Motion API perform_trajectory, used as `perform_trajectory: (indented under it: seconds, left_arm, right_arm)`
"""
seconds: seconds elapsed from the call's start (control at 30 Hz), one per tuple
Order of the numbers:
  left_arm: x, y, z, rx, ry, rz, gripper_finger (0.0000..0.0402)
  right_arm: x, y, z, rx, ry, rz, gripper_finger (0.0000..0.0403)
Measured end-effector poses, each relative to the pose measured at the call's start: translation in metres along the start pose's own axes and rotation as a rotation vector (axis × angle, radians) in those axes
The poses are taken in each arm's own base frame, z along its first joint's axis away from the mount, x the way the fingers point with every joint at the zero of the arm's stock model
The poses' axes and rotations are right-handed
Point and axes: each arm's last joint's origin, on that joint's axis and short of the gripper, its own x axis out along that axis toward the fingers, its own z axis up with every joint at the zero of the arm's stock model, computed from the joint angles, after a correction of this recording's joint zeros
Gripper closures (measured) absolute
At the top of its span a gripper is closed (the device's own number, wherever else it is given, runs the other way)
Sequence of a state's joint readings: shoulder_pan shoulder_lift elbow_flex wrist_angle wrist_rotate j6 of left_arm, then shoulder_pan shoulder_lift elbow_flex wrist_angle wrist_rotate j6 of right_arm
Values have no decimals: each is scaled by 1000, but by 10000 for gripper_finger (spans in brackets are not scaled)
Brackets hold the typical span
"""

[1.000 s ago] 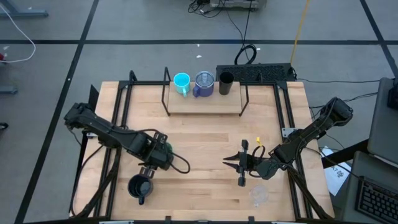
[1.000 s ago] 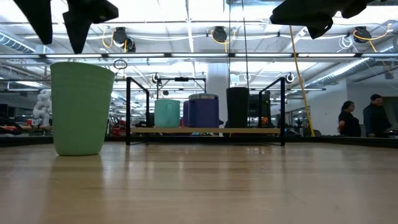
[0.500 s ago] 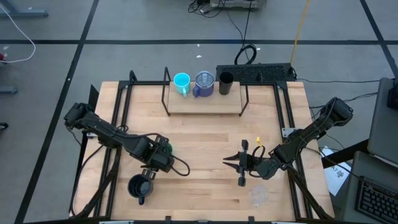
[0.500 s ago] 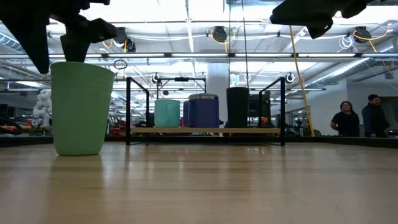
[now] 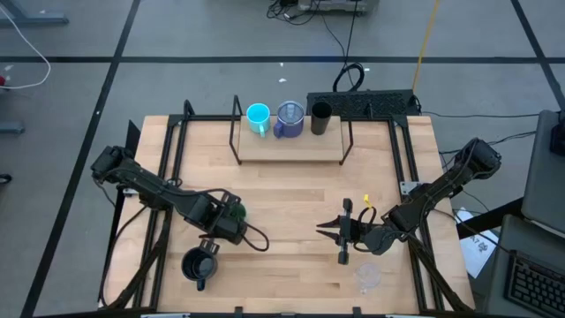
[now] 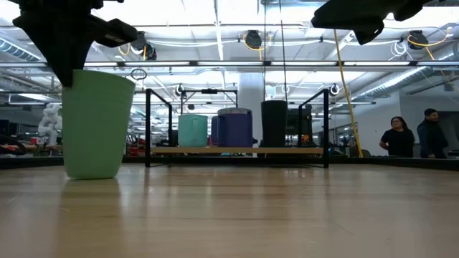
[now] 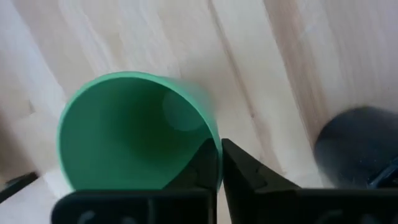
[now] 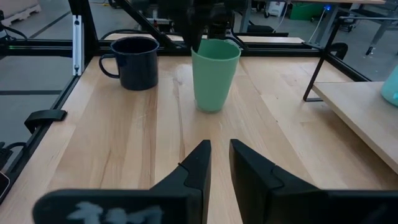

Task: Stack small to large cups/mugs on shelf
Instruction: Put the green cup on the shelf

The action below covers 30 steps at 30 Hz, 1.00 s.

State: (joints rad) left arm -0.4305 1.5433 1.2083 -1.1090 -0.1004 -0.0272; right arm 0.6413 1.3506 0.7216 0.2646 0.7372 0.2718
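Observation:
The green cup (image 5: 233, 210) stands upright on its base on the table's left half, clear in the low view (image 6: 97, 125) and the right wrist view (image 8: 214, 74). My left gripper (image 7: 217, 163) points straight down over it and is shut on its rim. The black handled mug (image 5: 198, 265) stands just nearer the front edge. My right gripper (image 5: 320, 231) hovers over the table's right half, its fingers a little apart around nothing. The clear cup (image 5: 368, 278) stands close to it. On the shelf (image 5: 291, 148) stand the cyan mug (image 5: 258, 117), the blue-purple mug (image 5: 290, 119) and the dark tumbler (image 5: 320, 117). My left gripper pinches the green cup's rim (image 7: 217, 144) with one finger inside the cup and one outside. The fingers come from above, pointing down. The cup stays upright with its base on the table (image 6: 92, 175).
Black rails (image 5: 172, 146) run along the table's left and right sides. The shelf's black legs (image 6: 148, 129) stand at the far middle. Bare wood (image 5: 291, 212) lies between the two grippers. People (image 6: 412, 136) stand in the room beyond the table.
My left gripper has come down a little over the green cup and shut on its rim. The cup remains standing on the table. My right arm has kept still.

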Motion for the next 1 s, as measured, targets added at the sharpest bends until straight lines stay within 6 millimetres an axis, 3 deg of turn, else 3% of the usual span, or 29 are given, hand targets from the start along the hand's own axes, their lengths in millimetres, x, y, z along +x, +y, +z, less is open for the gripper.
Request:
perform_trajectory:
  seconds: [0.17, 0.4, 0.63, 0.83, 1.0]
  left_arm:
    - [-24, 3, 5, 37, -12, 24, 389]
    - [-89, 11, 16, 110, -120, 97, 392]
    - [-148, 18, 16, 207, -254, 159, 394]
    - [-177, 21, 12, 301, -333, 191, 394]
    - [-182, 24, 12, 369, -350, 195, 397]
  right_arm:
    - [0, 0, 1, 7, -5, -1, 355]
    - [3, -6, 14, 100, -126, -101, 355]
    - [11, -16, 40, 126, -279, -34, 343]
    - [24, -21, 65, 117, -263, -65, 271]
    - [40, -23, 90, 73, -234, -41, 176]
